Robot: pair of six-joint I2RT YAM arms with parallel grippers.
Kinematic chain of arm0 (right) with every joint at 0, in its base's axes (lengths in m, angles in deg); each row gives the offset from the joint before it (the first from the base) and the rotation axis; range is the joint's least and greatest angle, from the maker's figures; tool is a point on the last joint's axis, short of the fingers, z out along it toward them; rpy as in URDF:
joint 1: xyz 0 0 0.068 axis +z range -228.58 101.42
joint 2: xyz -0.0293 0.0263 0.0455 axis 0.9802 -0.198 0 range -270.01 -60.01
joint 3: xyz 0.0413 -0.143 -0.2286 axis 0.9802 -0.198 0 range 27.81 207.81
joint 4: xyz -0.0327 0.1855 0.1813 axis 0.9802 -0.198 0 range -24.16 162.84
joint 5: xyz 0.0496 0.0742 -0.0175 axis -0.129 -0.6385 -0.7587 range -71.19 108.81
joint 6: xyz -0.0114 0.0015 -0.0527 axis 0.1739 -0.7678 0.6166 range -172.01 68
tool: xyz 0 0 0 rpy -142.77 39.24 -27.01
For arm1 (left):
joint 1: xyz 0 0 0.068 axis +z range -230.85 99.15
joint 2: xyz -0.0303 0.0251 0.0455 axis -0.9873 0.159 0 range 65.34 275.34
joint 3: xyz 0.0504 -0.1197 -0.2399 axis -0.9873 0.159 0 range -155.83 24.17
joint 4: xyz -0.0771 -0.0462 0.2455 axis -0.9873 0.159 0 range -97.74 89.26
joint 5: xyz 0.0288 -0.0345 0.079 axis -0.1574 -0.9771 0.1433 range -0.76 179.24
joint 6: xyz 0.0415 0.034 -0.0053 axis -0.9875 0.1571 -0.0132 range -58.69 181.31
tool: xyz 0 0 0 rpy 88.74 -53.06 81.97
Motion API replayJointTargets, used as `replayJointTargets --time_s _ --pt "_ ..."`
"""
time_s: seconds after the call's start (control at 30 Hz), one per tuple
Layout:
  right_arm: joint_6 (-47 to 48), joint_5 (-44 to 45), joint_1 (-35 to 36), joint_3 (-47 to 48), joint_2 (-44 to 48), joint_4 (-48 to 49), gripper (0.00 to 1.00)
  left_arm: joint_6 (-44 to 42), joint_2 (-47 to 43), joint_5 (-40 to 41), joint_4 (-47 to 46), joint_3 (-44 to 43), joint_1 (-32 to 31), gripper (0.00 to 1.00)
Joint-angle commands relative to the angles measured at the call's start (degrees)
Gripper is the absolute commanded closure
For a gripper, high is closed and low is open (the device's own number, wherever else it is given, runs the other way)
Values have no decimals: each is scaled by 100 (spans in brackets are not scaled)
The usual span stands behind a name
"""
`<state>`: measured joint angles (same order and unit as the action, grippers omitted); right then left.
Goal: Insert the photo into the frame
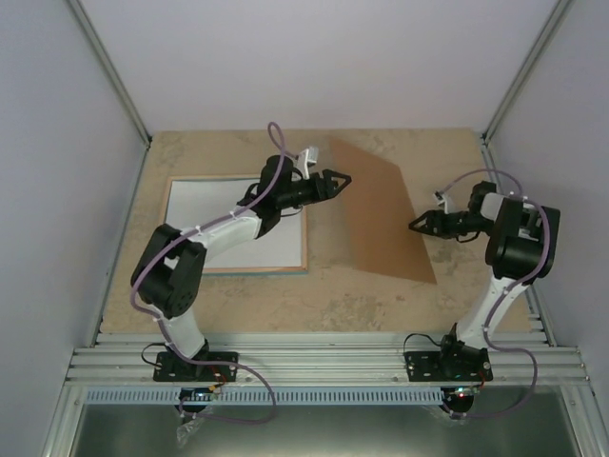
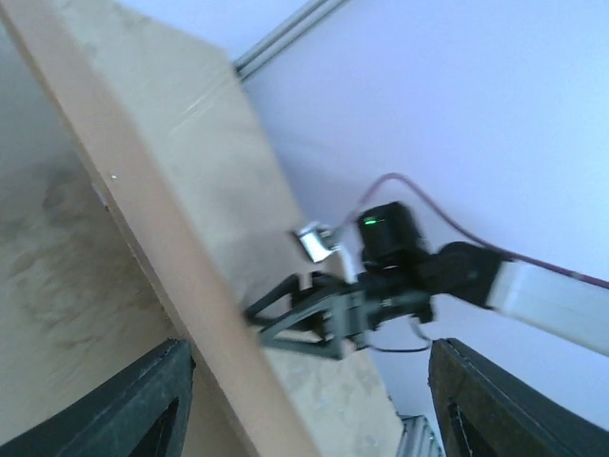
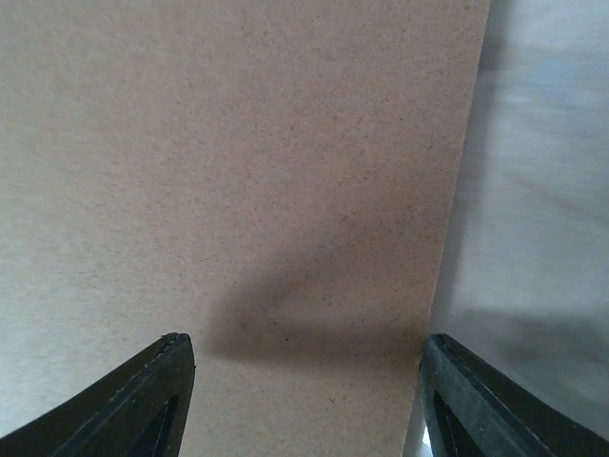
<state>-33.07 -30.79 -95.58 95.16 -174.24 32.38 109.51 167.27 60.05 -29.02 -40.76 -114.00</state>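
Top external view: two robot arms flank a brown hardboard backing panel that sits out of the frame, its skewed outline suggesting it is tipped up and not flat on the surface. The frame lies flat to the left of the panel, under the left arm. Its pale wooden edges and a strip of turquoise border a plain white sheet.

The left end effector reaches across from the frame side to the panel's left edge. The right end effector points at the panel's right edge from the opposite side. The two appear set to handle the board by both edges at once. With its back off, the frame seems to be open for loading.

In the left wrist view the panel's thick edge runs between that end effector's dark fingers, which stand apart without visibly touching it. In the right wrist view the panel's face fills the space between fingers that are likewise spread, with the board's right edge near one of them. No grip on the panel can be confirmed in any view.

The sunflower photo shows in none of the views. It may lie under the white sheet left of the panel or out of shot, but this cannot be told.
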Motion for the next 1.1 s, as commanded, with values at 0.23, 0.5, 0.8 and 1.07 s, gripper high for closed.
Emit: replayJointTargets --time_s 0.23,0.5,0.8,1.07 --pt "-84 -509 1278 -216 -643 -83 34 660 -205 -1023 -744 817 126 32" --pt "-101 -279 1335 -183 -626 -37 35 211 -472 -545 484 738 432 57" --pt "-127 -375 827 143 87 101 22 -2085 -621 -164 2696 -584 485 84" --pt "1 -588 255 528 419 -227 19 -2176 -626 -302 2958 -796 487 100"
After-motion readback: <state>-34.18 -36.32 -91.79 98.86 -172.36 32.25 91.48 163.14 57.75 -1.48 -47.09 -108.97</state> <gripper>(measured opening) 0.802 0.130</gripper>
